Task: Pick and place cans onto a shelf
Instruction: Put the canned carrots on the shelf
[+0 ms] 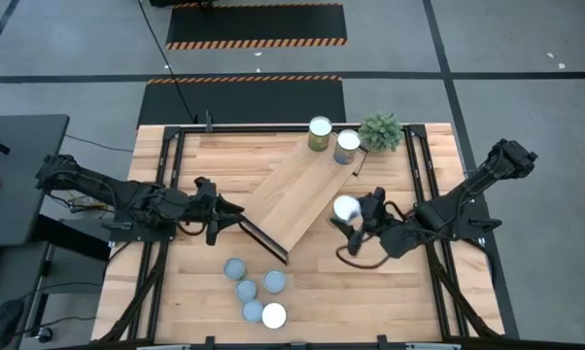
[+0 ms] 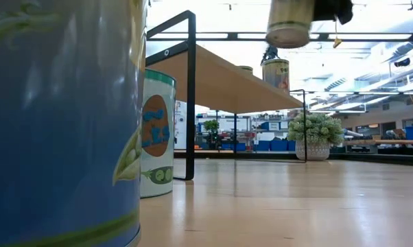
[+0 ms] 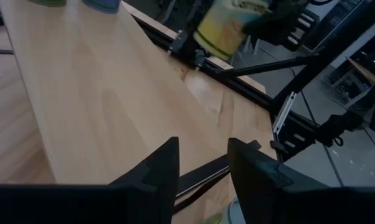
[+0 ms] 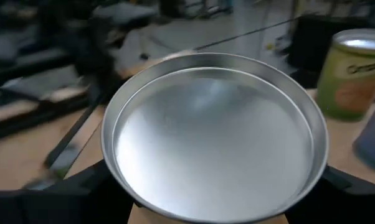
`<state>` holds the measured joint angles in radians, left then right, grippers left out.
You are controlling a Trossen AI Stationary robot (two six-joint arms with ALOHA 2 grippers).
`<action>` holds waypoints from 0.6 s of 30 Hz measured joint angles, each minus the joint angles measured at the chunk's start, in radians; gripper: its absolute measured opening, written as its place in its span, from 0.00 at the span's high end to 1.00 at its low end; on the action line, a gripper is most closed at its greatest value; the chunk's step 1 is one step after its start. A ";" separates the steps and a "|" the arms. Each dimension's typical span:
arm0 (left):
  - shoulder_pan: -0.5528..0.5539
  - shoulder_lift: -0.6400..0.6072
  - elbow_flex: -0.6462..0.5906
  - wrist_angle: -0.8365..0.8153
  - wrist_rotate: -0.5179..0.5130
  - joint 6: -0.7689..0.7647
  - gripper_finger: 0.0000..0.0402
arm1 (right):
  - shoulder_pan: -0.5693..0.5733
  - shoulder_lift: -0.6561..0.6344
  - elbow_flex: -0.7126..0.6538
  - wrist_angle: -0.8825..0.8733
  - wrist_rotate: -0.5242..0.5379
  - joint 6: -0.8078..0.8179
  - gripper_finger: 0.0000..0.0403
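Note:
The shelf [image 1: 297,190], a long light-wood plank with dark end frames, lies slantwise in the middle of the table. Two cans [image 1: 320,133] [image 1: 347,146] stand on its far end. Several more cans [image 1: 253,292] stand on the table near the front edge. My right gripper [image 1: 351,216] is shut on a white-topped can [image 1: 346,207] by the shelf's right edge. In the low view this can [image 2: 289,24] is above shelf height. My left gripper [image 1: 223,210] is shut on the dark end frame at the shelf's near-left end, its fingers [image 3: 166,168] over the plank. My right gripper pinches the can's side wall [image 4: 113,168] between its two fingers, one on each side just below the rim. The fingers come from the table's right. The can is about upright, top up, lifted clear of the table and the shelf.
A small potted plant [image 1: 381,130] stands at the far edge beside the two shelf cans. Dark rails [image 1: 166,185] [image 1: 424,180] run along both sides of the table. In the low view a can [image 2: 62,123] fills the left foreground.

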<state>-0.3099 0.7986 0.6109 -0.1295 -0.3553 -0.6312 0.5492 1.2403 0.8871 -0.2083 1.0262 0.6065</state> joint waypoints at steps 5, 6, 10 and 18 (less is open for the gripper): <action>0.000 0.000 0.000 0.002 0.001 0.000 0.65 | -0.072 0.063 0.001 0.094 0.038 -0.032 0.20; 0.000 0.000 0.000 0.004 0.000 0.000 0.65 | -0.090 0.078 0.001 0.112 0.041 -0.034 0.20; 0.000 0.000 0.000 0.006 0.001 -0.001 0.65 | -0.147 0.121 0.001 0.173 0.069 -0.043 0.20; 0.000 0.000 0.000 0.005 0.001 -0.001 0.65 | -0.232 0.182 0.013 0.247 0.071 -0.136 0.20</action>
<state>-0.3103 0.7982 0.6109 -0.1242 -0.3542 -0.6319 0.3176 1.4223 0.9001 0.0383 1.0977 0.4706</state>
